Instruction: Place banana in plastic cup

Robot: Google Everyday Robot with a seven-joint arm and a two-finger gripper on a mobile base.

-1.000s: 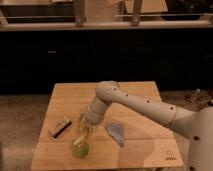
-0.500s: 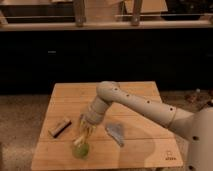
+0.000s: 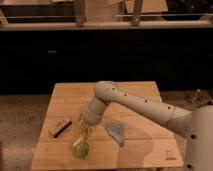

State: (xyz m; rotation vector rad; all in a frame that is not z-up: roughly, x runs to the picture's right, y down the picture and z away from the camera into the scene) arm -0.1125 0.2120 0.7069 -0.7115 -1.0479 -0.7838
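The translucent green plastic cup (image 3: 81, 149) stands near the front left of the wooden table (image 3: 140, 147). My gripper (image 3: 83, 134) hangs directly above it, its yellowish fingers reaching down to the cup's rim. A pale yellow curved piece, the banana (image 3: 78, 141), shows at the fingertips over the cup's mouth; I cannot tell whether it is held or resting in the cup. The white arm (image 3: 130, 102) comes in from the right.
A brown rectangular block (image 3: 59, 127) lies to the left of the gripper. A flat grey-blue triangular piece (image 3: 116, 132) lies to its right. The table's front edge is just below the cup. A dark counter stands behind the table.
The arm and gripper have barely moved; the gripper stays over the green cup.
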